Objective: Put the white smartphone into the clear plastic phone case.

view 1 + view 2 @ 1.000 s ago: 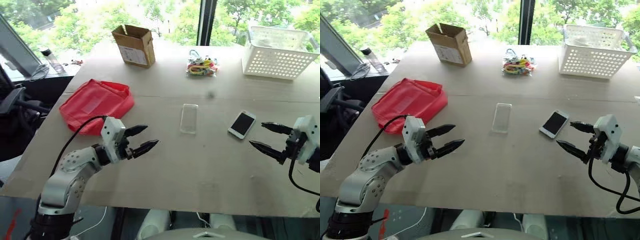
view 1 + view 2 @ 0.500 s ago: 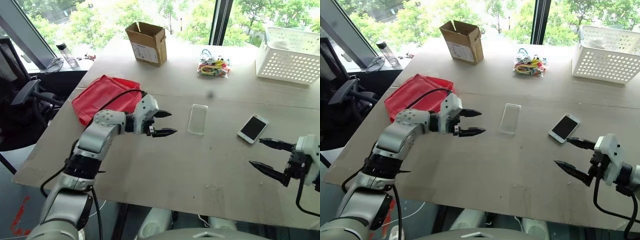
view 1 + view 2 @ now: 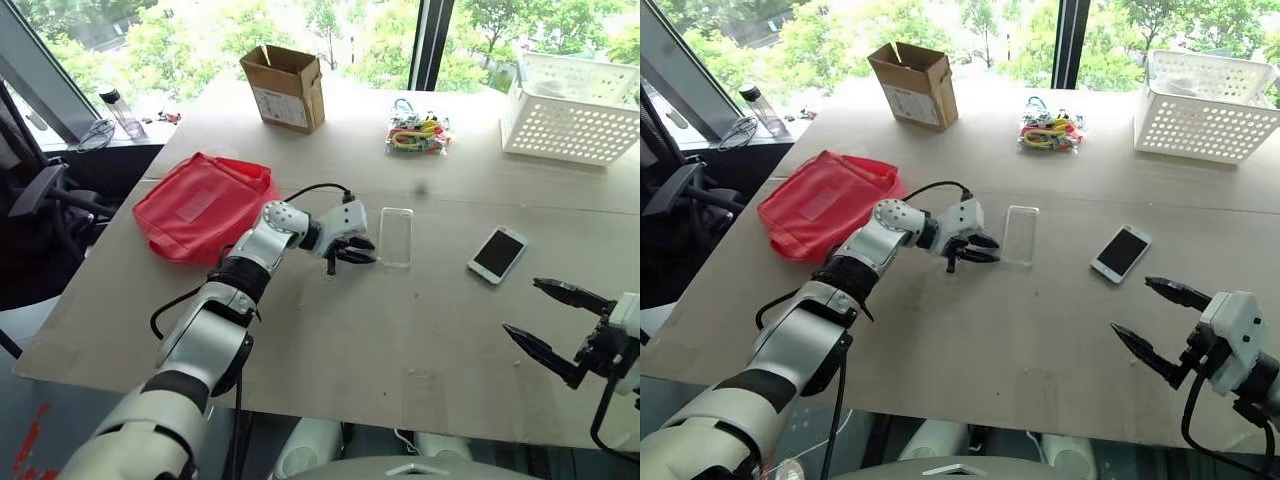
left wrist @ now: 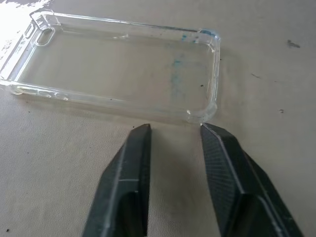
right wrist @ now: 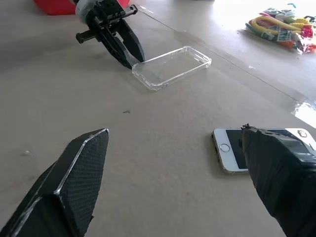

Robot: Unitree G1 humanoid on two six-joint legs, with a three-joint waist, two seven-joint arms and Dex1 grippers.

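A: Starting at nine o'clock on the table [image 3: 330, 390], you have the red bag [image 3: 200, 205]. Moving toward the centre, your left gripper [image 3: 357, 250] sits low at the near corner of the clear plastic phone case [image 3: 396, 236]. In the left wrist view its jaws stand narrowed but not shut, with a gap between the tips, and they hold nothing; the case rim lies just beyond them.

B: So the case is not yet pinned?

A: No. It lies flat, open side up, at table centre. The white smartphone [image 3: 497, 252] lies screen up toward three o'clock of it, well apart. Your right gripper [image 3: 552, 322] hovers at about five o'clock of the phone, jaws spread wide, empty.

B: How do you want the step done?

A: I judge you are settling the left tips to steady the case. Press lightly on the rim corner, because the thin shell will likely skate on the smooth table. Keep the tips outside the cavity so the phone can drop in. Then bring the right gripper over the phone's long edges.
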